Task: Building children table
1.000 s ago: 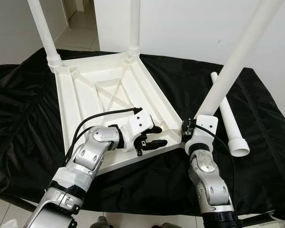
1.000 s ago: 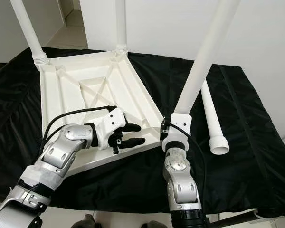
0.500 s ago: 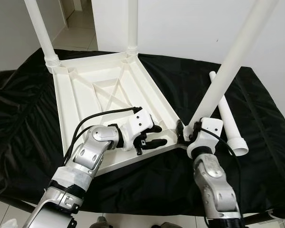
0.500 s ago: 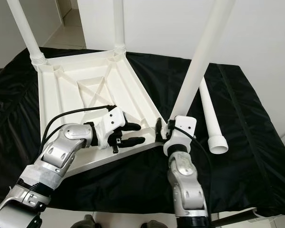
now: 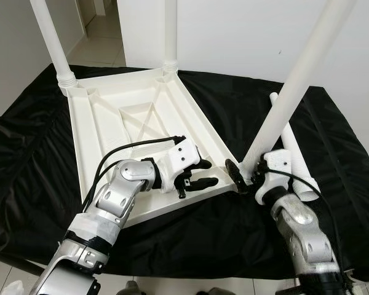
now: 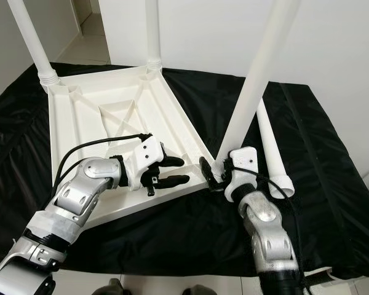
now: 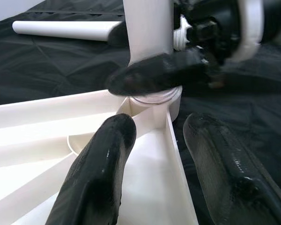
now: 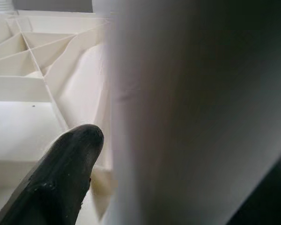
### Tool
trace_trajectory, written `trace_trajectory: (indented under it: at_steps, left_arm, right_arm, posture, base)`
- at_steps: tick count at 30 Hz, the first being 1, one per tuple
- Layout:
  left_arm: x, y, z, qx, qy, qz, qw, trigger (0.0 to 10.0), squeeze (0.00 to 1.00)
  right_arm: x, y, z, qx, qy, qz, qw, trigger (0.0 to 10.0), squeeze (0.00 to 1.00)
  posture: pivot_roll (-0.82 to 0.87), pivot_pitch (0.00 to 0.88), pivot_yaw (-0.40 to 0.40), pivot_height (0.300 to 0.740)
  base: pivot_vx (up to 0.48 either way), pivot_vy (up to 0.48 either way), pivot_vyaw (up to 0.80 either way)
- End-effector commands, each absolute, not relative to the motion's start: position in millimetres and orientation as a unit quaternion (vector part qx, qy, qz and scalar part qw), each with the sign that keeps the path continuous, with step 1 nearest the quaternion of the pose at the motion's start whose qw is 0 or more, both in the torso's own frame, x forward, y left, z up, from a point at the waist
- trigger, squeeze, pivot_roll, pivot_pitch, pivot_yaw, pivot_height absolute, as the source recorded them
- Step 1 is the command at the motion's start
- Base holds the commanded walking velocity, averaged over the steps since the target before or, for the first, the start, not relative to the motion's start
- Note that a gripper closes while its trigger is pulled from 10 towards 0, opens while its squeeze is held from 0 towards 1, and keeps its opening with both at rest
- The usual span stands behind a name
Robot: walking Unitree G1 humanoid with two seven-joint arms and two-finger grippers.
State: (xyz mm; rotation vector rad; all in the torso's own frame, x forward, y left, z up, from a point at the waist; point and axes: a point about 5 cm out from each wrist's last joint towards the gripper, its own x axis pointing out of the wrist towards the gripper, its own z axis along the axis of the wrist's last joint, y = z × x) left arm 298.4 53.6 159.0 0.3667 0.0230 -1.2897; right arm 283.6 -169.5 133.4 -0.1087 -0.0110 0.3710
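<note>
The white table top (image 5: pixel 111 123) lies upside down on a black cloth, with two legs (image 5: pixel 52 43) standing in its far corners. A third leg (image 5: pixel 295 86) leans up out of the near right corner socket. My right gripper (image 5: pixel 243 174) is shut on that leg's base; the right wrist view has one finger (image 8: pixel 61 178) against the leg (image 8: pixel 187 112). My left gripper (image 5: pixel 200 174) is open, its fingers (image 7: pixel 100 173) resting over the near rim just left of the socket (image 7: pixel 154 101). A fourth leg (image 5: pixel 292 144) lies loose at the right.
The black cloth (image 5: pixel 37 184) covers the whole work surface and hangs over its near edge. A white wall stands close behind, and a tiled floor runs off at the far left. Bare cloth lies to the left and right of the table top.
My right forearm has swung out to the right while its gripper stays round the leg's base at the near corner. The left gripper has barely moved.
</note>
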Motion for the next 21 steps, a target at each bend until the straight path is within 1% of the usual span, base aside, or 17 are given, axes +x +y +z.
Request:
trace_trajectory:
  at_steps: [1, 5, 6, 7, 8, 9, 18, 19, 21]
  left_arm:
    - [302, 53, 160, 0.173, 0.007, -0.579, 0.796, 10.0, 0.00]
    - [302, 52, 161, 0.173, 0.007, -0.580, 0.796, 10.0, 0.00]
    - [301, 52, 161, 0.173, 0.006, -0.581, 0.795, 10.0, 0.00]
    - [301, 52, 161, 0.173, 0.006, -0.581, 0.795, 10.0, 0.00]
    - [301, 52, 161, 0.173, 0.006, -0.582, 0.794, 10.0, 0.00]
    - [300, 51, 161, 0.173, 0.006, -0.583, 0.794, 10.0, 0.00]
    - [299, 51, 160, 0.171, 0.008, -0.585, 0.793, 10.0, 0.00]
    - [299, 51, 159, 0.171, 0.008, -0.587, 0.791, 10.0, 0.00]
    - [299, 51, 159, 0.172, 0.009, -0.588, 0.790, 10.0, 0.00]
  right_arm:
    - [287, -168, 129, -0.063, 0.003, 0.206, 0.977, 10.0, 0.00]
    - [291, -167, 127, -0.064, 0.009, 0.220, 0.973, 10.0, 0.00]
    - [294, -167, 125, -0.067, 0.011, 0.224, 0.972, 3.1, 0.00]
    - [294, -167, 125, -0.067, 0.011, 0.224, 0.972, 3.1, 0.00]
    - [296, -167, 124, -0.068, 0.012, 0.229, 0.971, 0.6, 0.00]
    - [297, -168, 123, -0.067, 0.015, 0.232, 0.970, 0.0, 0.00]
    - [295, -173, 116, -0.062, 0.020, 0.234, 0.970, 0.0, 0.00]
    - [295, -174, 116, -0.057, 0.019, 0.228, 0.972, 10.0, 0.00]
    - [294, -174, 116, -0.053, 0.017, 0.223, 0.973, 10.0, 0.00]
  posture:
    - [0.01, 0.000, -0.021, 0.740]
    - [0.01, 0.000, -0.020, 0.740]
    - [0.01, 0.000, -0.023, 0.740]
    - [0.01, 0.000, -0.023, 0.740]
    - [0.02, 0.000, -0.024, 0.740]
    - [0.02, 0.000, -0.025, 0.740]
    - [0.01, 0.000, -0.023, 0.740]
    - [0.00, 0.000, -0.014, 0.740]
    - [0.00, 0.000, -0.011, 0.740]
  base:
    - [0.000, 0.000, 0.00]
    - [0.000, 0.000, 0.00]
    - [0.000, 0.000, 0.00]
    - [0.000, 0.000, 0.00]
    - [0.000, 0.000, 0.00]
    - [0.000, 0.000, 0.00]
    - [0.000, 0.000, 0.00]
    - [0.000, 0.000, 0.00]
    - [0.000, 0.000, 0.00]
